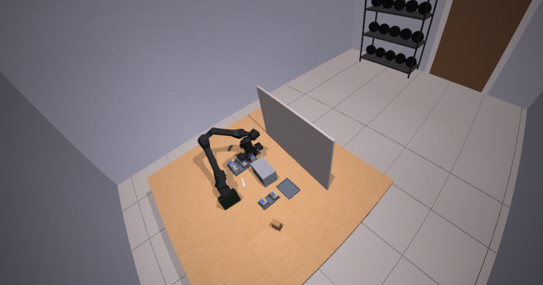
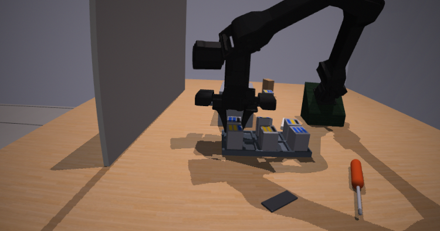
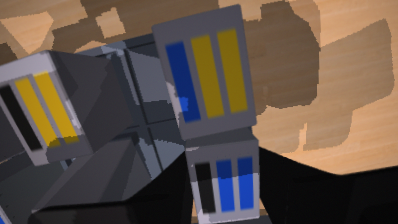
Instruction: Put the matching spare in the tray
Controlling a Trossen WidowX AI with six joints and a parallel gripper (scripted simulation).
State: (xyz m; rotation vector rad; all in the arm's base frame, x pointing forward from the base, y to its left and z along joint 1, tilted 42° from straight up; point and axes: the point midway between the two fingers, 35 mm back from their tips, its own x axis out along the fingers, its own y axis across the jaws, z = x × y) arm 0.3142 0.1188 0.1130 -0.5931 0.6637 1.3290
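Note:
My gripper (image 2: 234, 121) (image 3: 217, 150) points down and is shut on a grey spare with black, blue and blue stripes (image 2: 233, 118) (image 3: 227, 185). This spare stands at the rack's panel-side end. The rack (image 1: 237, 173) (image 2: 267, 153) holds several spares. A spare with blue, yellow and yellow stripes (image 2: 235, 141) (image 3: 210, 75) is right beside the held one. Another with black, yellow and yellow stripes (image 2: 268, 141) (image 3: 47, 115) stands one column over. The flat tray (image 1: 288, 188) is empty. I cannot tell which unit is the mounted one; no back code is readable.
A large grey box (image 1: 264, 171) stands between rack and tray. A tall panel (image 1: 300, 139) (image 2: 138, 60) rises beside them. A smaller rack with two units (image 1: 268, 200) is near the tray. A brown block (image 1: 276, 224), a screwdriver (image 2: 356, 174) and a dark slab (image 2: 279, 200) lie farther off.

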